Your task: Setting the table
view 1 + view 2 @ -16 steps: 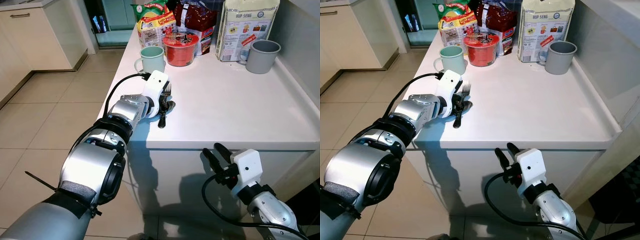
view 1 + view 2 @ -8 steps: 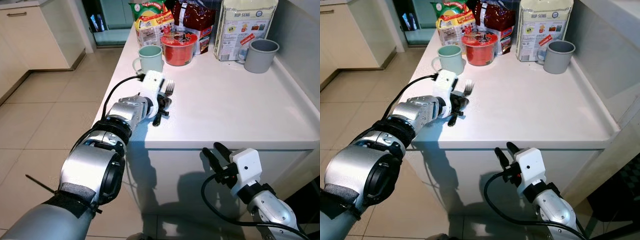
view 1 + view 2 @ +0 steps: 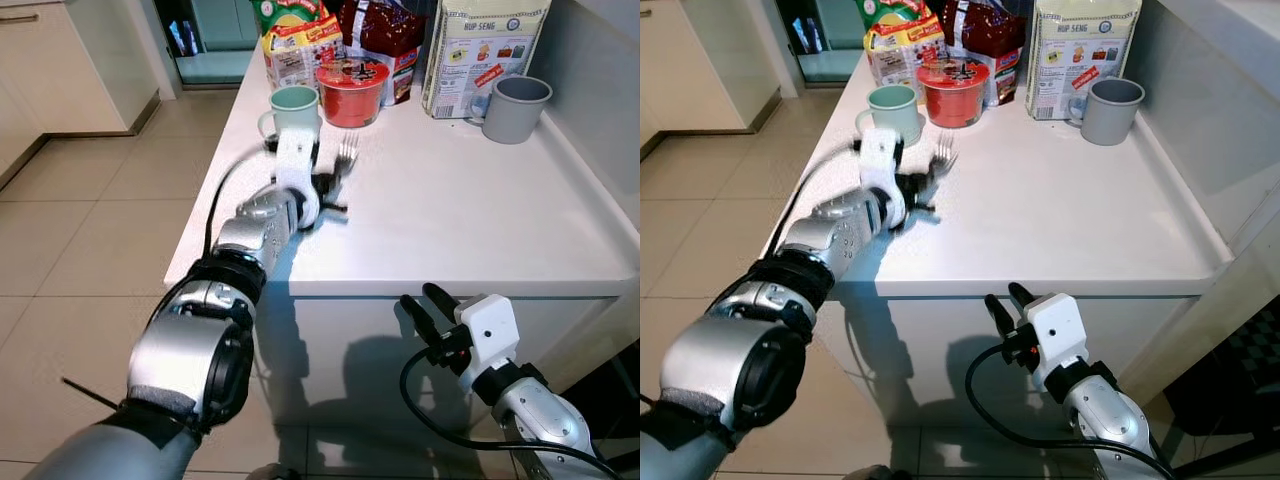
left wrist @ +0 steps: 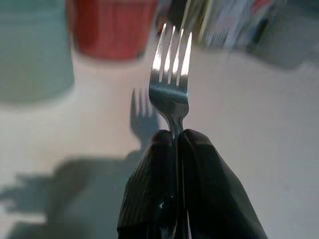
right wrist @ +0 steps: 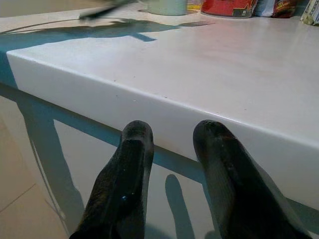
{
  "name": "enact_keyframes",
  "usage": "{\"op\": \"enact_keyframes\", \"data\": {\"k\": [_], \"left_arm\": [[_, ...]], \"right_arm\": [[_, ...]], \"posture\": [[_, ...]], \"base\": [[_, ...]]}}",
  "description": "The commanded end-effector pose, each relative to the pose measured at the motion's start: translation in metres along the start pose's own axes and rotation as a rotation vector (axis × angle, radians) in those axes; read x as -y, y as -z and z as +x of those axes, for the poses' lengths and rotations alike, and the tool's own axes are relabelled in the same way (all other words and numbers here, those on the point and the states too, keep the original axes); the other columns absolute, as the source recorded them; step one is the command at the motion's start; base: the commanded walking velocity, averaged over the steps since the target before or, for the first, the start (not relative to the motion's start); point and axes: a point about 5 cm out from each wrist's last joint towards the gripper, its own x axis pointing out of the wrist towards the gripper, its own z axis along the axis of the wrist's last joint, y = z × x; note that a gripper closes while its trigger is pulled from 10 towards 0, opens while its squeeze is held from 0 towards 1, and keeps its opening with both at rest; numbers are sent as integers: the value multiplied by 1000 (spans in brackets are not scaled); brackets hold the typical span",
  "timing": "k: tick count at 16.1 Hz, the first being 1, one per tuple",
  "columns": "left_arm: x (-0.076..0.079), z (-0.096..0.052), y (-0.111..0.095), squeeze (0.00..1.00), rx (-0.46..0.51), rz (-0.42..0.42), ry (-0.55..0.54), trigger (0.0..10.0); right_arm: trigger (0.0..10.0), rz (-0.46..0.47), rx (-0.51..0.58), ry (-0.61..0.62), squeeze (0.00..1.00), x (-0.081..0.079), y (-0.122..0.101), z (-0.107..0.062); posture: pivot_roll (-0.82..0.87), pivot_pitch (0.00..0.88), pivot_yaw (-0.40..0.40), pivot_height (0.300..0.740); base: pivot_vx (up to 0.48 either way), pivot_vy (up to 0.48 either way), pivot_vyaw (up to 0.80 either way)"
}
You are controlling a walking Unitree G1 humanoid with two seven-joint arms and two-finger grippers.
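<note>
white, smooth counter (image 3: 480,200) stands over a beige tiled floor (image 3: 80,230), its far end crowded with packets. the fork (image 3: 345,155), thin shiny metal with four tines, is raised just above the counter near its left edge; its long axis runs toward one o'clock in the head views, tines leading toward the red bowl (image 3: 352,92). the left gripper (image 3: 325,185) has its two black ribbed fingers (image 4: 149,199) pressed together on the fork's neck, handle hidden between them, and the fork's shadow lies on the counter below. at eleven o'clock from the fork sits a pale green mug (image 3: 292,108), rounded and matte; the red bowl at twelve o'clock wears a printed lid. behind them stand glossy snack bags (image 3: 300,40) and a tall white printed bag (image 3: 480,50), with a grey mug (image 3: 515,108) at two o'clock. the right gripper (image 3: 425,305) hangs below the counter's front edge at five o'clock, its fingers (image 5: 124,184) parted with nothing between them
</note>
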Motion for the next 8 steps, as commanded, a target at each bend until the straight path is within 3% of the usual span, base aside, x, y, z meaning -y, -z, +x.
{"op": "enact_keyframes", "data": {"k": [1, 5, 8], "left_arm": [[5, -1, -9, 0, 49, 40, 22, 0], [8, -10, -26, 0, 152, 94, 23, 0], [2, -24, -22, 0, 196, 130, -15, 0]], "right_arm": [[10000, -1, -6, -6, 0, 0, 1, 3], [10000, -4, -7, -11, 0, 1, 3, 7], [10000, -8, -2, -9, 0, 2, 5, 12]], "posture": [[-7, 5, 83, 740], [2, 0, 80, 740], [16, 0, 71, 740]], "base": [[0, 0, 0], [0, 0, 0], [0, 0, 0]]}}
